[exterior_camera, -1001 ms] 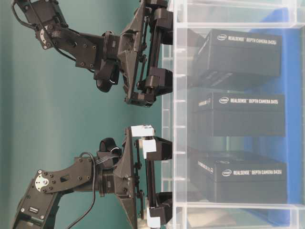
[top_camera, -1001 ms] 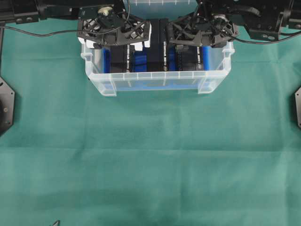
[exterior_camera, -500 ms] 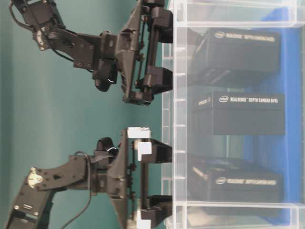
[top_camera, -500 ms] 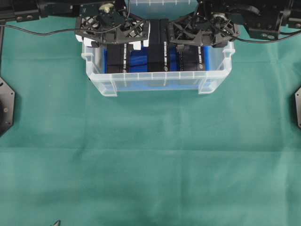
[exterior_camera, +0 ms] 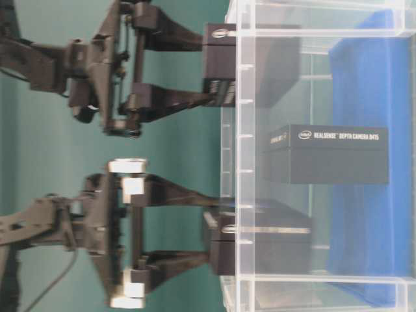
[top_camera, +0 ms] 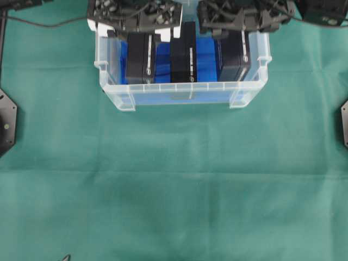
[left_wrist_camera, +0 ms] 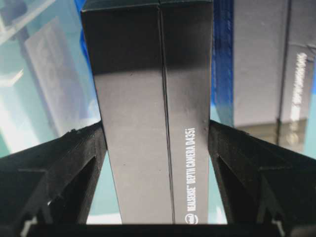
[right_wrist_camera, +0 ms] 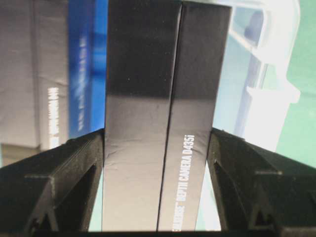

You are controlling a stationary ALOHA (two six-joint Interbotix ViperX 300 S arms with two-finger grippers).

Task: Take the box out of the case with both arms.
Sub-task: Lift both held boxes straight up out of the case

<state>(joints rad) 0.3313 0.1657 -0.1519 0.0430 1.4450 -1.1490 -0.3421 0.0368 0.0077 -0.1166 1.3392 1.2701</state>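
- From above, both arms are cut off by the top edge, so only the lower parts of the left gripper [top_camera: 142,19] and right gripper [top_camera: 234,19] can be seen.
- The side view is blurred around the arms and turned on its side; there the clear wall of the case [exterior_camera: 237,156] veils the lower halves of the raised boxes.
- The left gripper [exterior_camera: 211,240], the one with white plastic parts, has its fingers [left_wrist_camera: 74,163] pressed against both sides of the left box [left_wrist_camera: 153,113]. The jaws stand fairly wide, clamped on that box's width.
- The right gripper [exterior_camera: 208,68] grips the right box [right_wrist_camera: 163,113] in the same way, one finger [right_wrist_camera: 69,168] flat against each side.
- Both grippers point down into the case, side by side and apart from each other, their frames above the rim.
- In the side view the two gripped boxes stand partly above the rim, the left box [exterior_camera: 260,237] and the right box [exterior_camera: 253,65] each still partly inside the walls.
- The middle box [top_camera: 183,51] sits down on the blue sheet [exterior_camera: 357,156] between them, held by nothing.
- The case [top_camera: 182,92] stands at the far side of the green cloth [top_camera: 174,185].
- White lettering runs along the gripped boxes; its lower end is cut off in the right wrist view.
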